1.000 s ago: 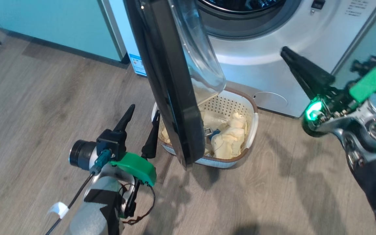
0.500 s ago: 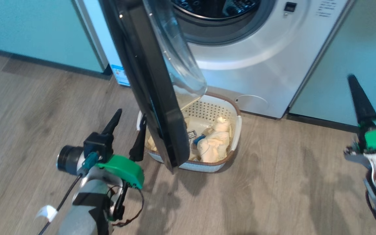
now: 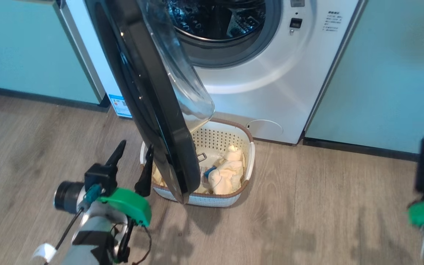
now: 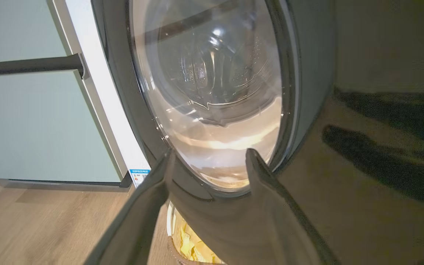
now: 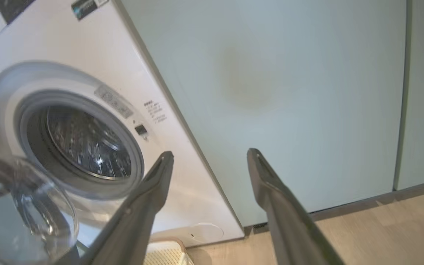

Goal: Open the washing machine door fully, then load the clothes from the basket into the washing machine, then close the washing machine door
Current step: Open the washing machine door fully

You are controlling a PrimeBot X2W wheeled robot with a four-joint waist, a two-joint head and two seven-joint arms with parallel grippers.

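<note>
On the grey wood-plank floor (image 3: 307, 221), between pale green cabinets (image 3: 381, 73), stands the washing machine (image 3: 271, 92), its steel drum exposed. The washing machine door (image 3: 142, 92) is swung out edge-on to the head camera, its lower rim hanging over the left part of the basket (image 3: 250, 162). The basket sits on the floor just before the machine, with the clothes (image 3: 226, 175) heaped inside. The left gripper (image 3: 136, 144) hovers just beside the door's lower rim, fingers spread and empty. The right gripper (image 5: 210, 152) is low at the right, facing a cabinet, fingers apart, holding nothing. A second ago its fingers were nearly closed and raised near the washer's front. The head camera has since shifted and takes in more of the drum.
</note>
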